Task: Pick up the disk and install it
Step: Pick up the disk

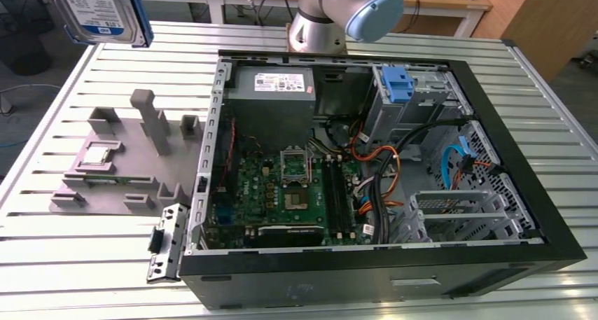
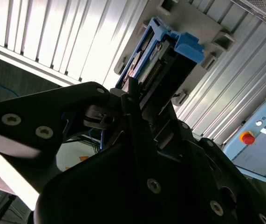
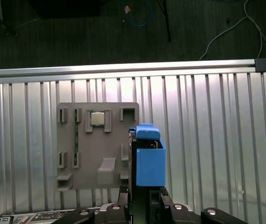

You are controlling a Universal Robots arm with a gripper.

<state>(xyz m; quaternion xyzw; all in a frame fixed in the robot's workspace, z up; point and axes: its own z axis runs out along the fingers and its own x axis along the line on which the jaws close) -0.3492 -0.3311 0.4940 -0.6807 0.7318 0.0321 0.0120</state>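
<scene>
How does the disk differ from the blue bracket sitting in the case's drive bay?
The disk hangs in the air outside the case, held by the claw; the bracket sits mounted inside the case. The disk carries a silver drive with a white-and-blue label; the bracket shows no labelled drive. Both include blue plastic.

The ribbed silver metal surface carries a grey plastic fixture block at the exterior view's left, just beside an open black computer case at centre-right.
</scene>
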